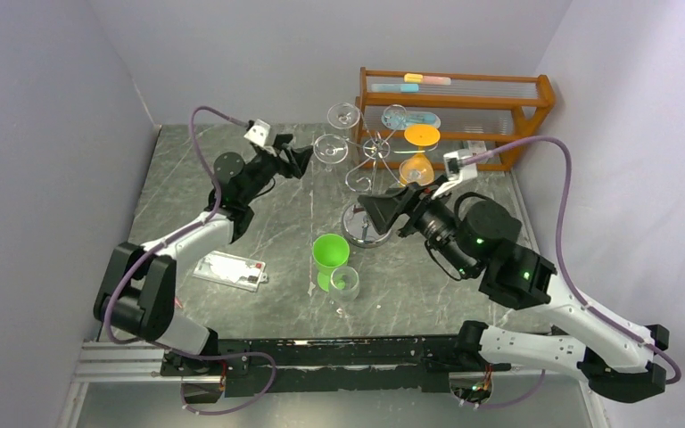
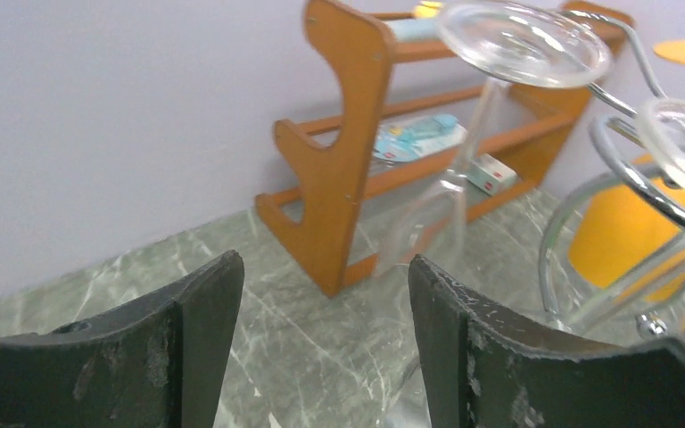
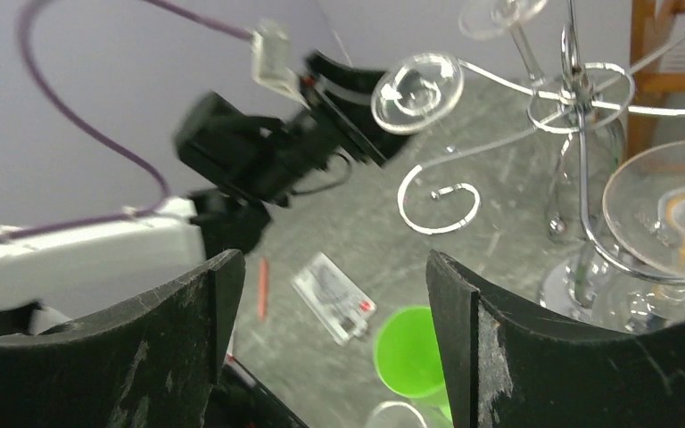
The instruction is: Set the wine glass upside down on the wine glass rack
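Note:
The chrome wine glass rack (image 1: 370,183) stands mid-table on its shiny disc base (image 1: 357,227). Several glasses hang upside down on its arms: clear ones (image 1: 330,149) (image 1: 343,114) (image 1: 394,116) and an orange one (image 1: 419,165). My left gripper (image 1: 303,159) is open and empty, just left of the nearest hanging clear glass (image 2: 473,152), not touching it. My right gripper (image 1: 383,209) is open and empty over the rack's base, right of it. A green wine glass (image 1: 330,252) stands upright in front of the rack. A clear glass (image 1: 345,283) stands beside it.
A brown wooden shelf rack (image 1: 491,102) stands at the back right against the wall, also in the left wrist view (image 2: 348,152). A clear plastic packet (image 1: 229,270) lies at the front left, with a red pen (image 3: 261,287) near it. Walls close in on three sides.

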Robot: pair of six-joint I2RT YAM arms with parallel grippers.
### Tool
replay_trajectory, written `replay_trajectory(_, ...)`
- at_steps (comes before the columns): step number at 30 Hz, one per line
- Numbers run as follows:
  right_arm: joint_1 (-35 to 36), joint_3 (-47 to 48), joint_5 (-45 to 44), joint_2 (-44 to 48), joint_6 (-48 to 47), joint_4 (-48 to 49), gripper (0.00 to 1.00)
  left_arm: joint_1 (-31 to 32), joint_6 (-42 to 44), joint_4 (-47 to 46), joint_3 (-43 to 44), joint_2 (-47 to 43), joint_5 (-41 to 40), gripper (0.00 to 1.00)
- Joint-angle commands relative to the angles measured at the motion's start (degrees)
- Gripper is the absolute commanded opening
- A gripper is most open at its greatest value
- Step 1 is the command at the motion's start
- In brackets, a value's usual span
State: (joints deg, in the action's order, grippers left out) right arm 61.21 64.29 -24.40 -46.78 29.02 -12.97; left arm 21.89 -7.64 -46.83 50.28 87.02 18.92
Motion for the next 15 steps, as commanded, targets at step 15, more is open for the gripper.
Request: replay_trajectory(15,0.3,6.0,9.6,-13.6,-9.3,-18.2,0.75,-0.4,-25.6,42.3,-2.9,-19.9,-38.3,0.72)
